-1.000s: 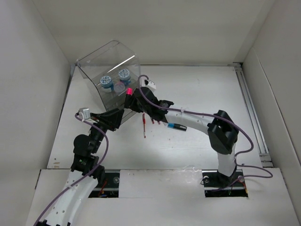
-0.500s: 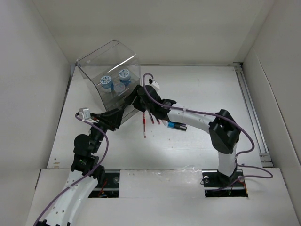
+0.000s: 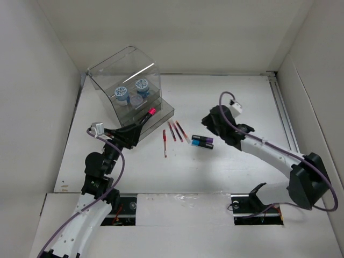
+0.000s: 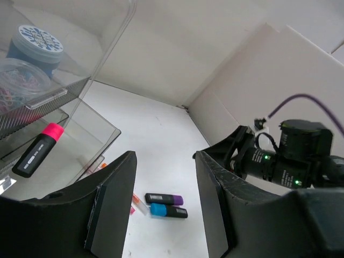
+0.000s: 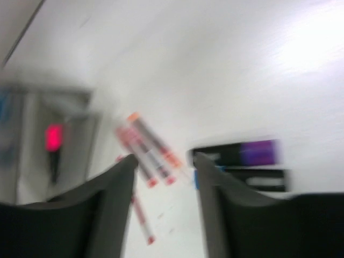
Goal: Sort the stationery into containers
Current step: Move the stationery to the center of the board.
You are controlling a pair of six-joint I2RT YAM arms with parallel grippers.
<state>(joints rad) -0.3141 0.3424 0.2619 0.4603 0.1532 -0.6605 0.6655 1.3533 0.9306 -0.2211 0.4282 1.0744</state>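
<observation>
Pink-capped marker (image 3: 148, 114) lies in the acrylic box's (image 3: 123, 70) drawer. The right gripper (image 5: 164, 164) and left gripper (image 4: 165, 161) are spread, empty. Next, the right one likely descends onto the purple-capped marker (image 3: 202, 139).

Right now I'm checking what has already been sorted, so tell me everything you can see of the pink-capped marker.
The pink marker is short and looks like plastic. It has a black body, a bright pink cap and a pale label on its side. It lies flat and slanted in the shallow clear drawer that sticks out at the base of the box, with its cap pointing away from the arms and to the right. It rests on the drawer floor, and nothing grips it.
</observation>
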